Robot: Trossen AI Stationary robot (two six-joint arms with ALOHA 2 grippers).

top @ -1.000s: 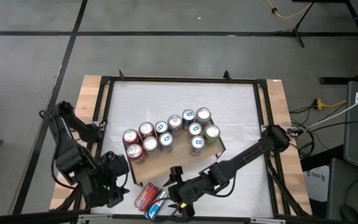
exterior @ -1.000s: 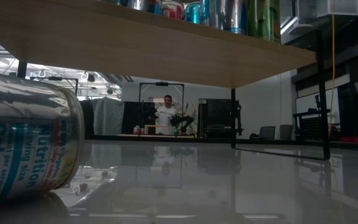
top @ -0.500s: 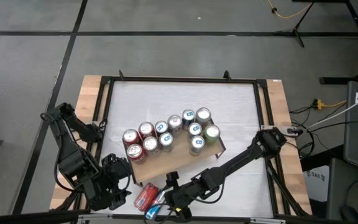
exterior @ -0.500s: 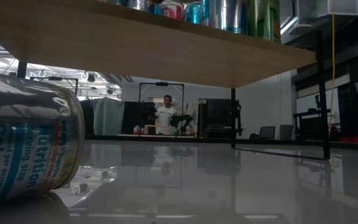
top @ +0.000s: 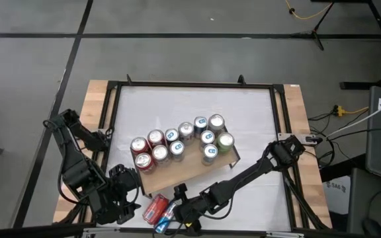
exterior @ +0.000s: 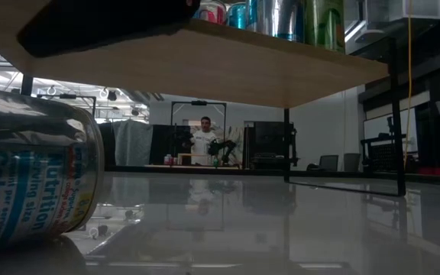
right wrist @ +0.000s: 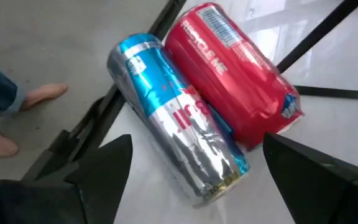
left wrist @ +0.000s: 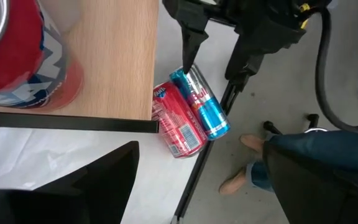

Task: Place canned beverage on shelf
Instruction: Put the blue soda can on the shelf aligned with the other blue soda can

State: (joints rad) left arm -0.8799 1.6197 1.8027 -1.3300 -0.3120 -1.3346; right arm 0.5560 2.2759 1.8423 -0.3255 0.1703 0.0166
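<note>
A blue-and-silver can (right wrist: 173, 143) and a red can (right wrist: 235, 81) lie on their sides, side by side, at the white table's near edge (top: 166, 218). The wooden shelf (top: 177, 170) stands mid-table with several cans upright on it. My right gripper (right wrist: 194, 180) hangs open just above the blue can's end, a finger on either side and clear of it. In the low view one of its fingers (exterior: 105, 23) shows above that can (exterior: 29, 176). My left gripper (left wrist: 210, 186) waits open above the shelf's near left corner (top: 121, 198).
The two lying cans are close to the table's black rim (left wrist: 197, 168), just in front of the shelf's near edge (left wrist: 67, 121). A red can (left wrist: 17, 50) stands on the shelf by my left gripper. A person's feet (left wrist: 247, 174) are on the floor beyond the rim.
My right gripper has come down over the two lying cans, and has rolled a little; one of its fingers now shows at the top of the low view. The cans have not moved.
</note>
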